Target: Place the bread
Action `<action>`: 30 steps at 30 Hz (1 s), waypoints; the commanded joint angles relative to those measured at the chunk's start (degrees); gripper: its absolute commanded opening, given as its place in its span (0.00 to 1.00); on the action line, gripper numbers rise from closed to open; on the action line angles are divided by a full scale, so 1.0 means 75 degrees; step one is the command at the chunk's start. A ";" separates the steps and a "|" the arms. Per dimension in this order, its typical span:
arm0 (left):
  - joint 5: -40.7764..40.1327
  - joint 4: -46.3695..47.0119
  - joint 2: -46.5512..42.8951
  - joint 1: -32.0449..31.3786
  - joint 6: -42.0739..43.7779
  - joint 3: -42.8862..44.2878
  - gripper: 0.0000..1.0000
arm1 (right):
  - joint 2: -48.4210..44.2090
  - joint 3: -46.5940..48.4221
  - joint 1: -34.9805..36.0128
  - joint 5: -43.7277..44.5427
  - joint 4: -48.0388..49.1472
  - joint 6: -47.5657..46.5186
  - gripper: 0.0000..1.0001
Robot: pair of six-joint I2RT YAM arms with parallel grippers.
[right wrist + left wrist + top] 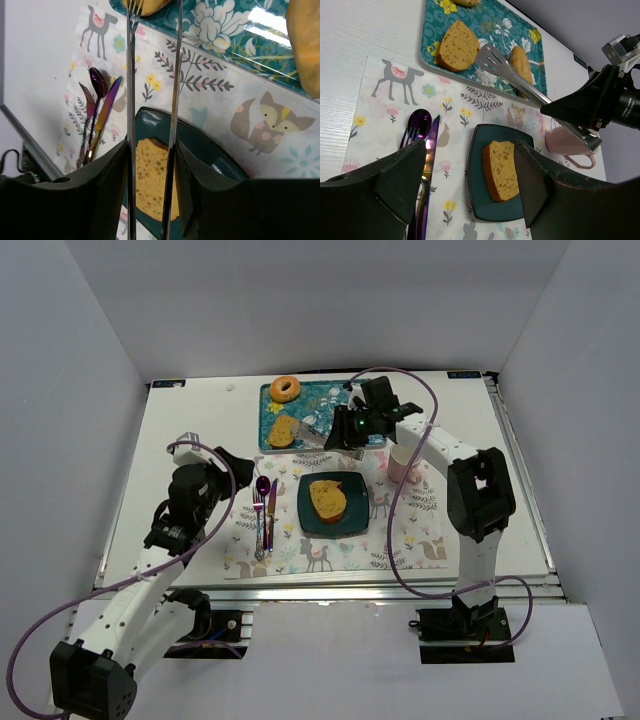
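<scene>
One bread slice (pixel 327 498) lies on the dark teal square plate (pixel 352 525). It also shows in the left wrist view (pixel 501 169) and the right wrist view (pixel 150 180). A second bread slice (pixel 283 430) lies on the patterned tray (pixel 325 395) and shows in the left wrist view (pixel 458 46). My right gripper (pixel 345 432) is shut on metal tongs (pixel 315 438). The tong tips (pixel 492 57) hover just right of the tray slice, with the tong arms a little apart. My left gripper (pixel 238 472) is open and empty, above the cutlery left of the plate.
A donut (pixel 285 388) sits at the tray's far left. A narrow roll (pixel 521 61) lies on the tray right of the tongs. A pink mug (pixel 403 465) stands right of the plate. A purple spoon, fork and knife (pixel 264 510) lie on the placemat left of it.
</scene>
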 commanded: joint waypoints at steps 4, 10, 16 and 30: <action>-0.0118 0.0046 0.0151 -0.0005 -0.0091 0.0189 0.79 | 0.0324 0.0356 -0.0304 -0.0931 0.0745 0.1194 0.45; -0.0118 -0.0024 0.0374 -0.0005 -0.0044 0.0318 0.79 | 0.0641 0.0532 -0.0316 -0.1178 0.0839 0.1535 0.45; -0.0129 0.0012 0.0503 -0.0005 -0.0056 0.0342 0.79 | 0.0934 0.0614 -0.0316 -0.1471 0.1015 0.1968 0.45; -0.0199 -0.0071 0.0456 -0.0005 -0.0056 0.0436 0.79 | 0.0935 0.0357 -0.0596 -0.1822 0.1577 0.2415 0.16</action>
